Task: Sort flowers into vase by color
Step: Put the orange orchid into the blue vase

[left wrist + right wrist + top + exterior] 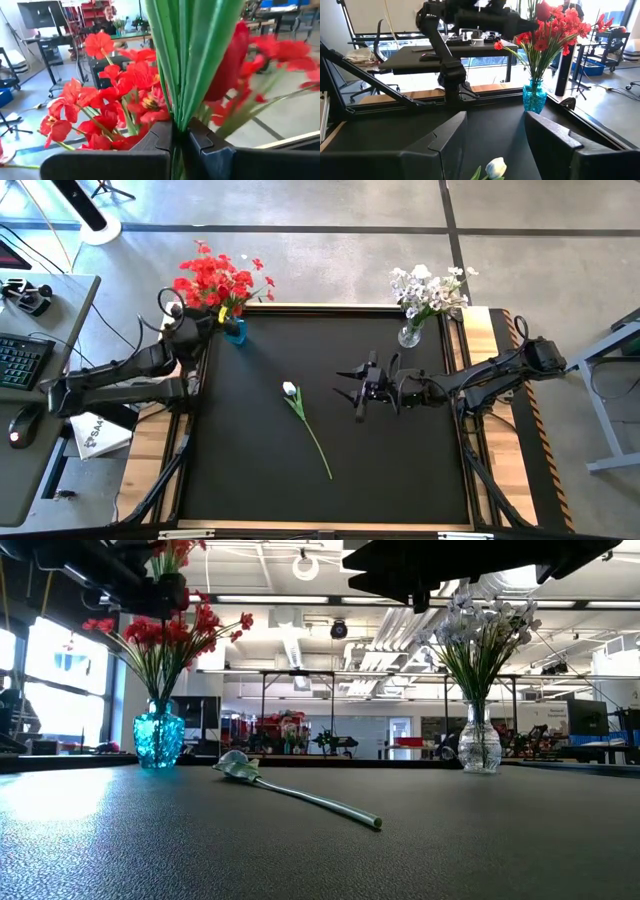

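Currently:
- Left gripper (175, 145): clamped on a green stem (187, 55), above the blue vase (235, 330) of red flowers (215, 278).
- Right gripper (358, 390): fingers apart, empty, right of the white flower (290, 390) lying on the black mat (260, 470).
- White flowers (428, 288): in the clear vase (409, 335).

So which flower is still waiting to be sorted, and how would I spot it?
Look at the black table with a vase at each far corner. Near its middle lies a single white flower, its green stem flat on the mat. It is the only flower lying loose; all the others stand in vases.
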Robot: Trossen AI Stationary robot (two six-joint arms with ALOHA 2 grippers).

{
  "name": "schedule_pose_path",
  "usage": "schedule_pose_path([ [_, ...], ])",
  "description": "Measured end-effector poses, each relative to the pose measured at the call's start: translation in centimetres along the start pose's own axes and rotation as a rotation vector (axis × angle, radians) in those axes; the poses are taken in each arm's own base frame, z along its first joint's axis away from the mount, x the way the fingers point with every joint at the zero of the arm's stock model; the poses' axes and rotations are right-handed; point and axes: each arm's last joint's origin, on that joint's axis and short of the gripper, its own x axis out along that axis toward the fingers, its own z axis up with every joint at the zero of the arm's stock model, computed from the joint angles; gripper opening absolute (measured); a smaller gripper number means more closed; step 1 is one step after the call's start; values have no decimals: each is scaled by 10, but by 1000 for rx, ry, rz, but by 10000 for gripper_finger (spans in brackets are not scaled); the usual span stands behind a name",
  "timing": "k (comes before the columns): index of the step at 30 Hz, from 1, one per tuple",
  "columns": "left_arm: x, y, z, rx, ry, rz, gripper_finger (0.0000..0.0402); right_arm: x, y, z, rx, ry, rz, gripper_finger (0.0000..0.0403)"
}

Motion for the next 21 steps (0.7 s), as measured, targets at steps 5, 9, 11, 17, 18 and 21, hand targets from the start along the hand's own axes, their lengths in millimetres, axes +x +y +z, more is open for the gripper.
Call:
schedule_pose_path([
  [5, 17, 8, -16, -18, 37, 4, 1, 0, 0, 0, 4, 0, 13, 194],
  [9, 27, 9, -38, -45, 57, -23, 1, 0, 0, 0, 4, 0, 13, 194],
  [11, 30, 9, -47, -48, 69, -17, 1, 0, 0, 0, 4, 0, 13, 194],
  [17, 32, 9, -57, -30, 104, -9, 7, 0, 0, 0, 4, 0, 13, 194],
  [18, 32, 9, -57, -28, 106, -9, 11, 0, 0, 0, 4, 0, 13, 194],
  [21, 32, 9, -58, -26, 113, -9, 25, 0, 0, 0, 7, 0, 13, 194],
])
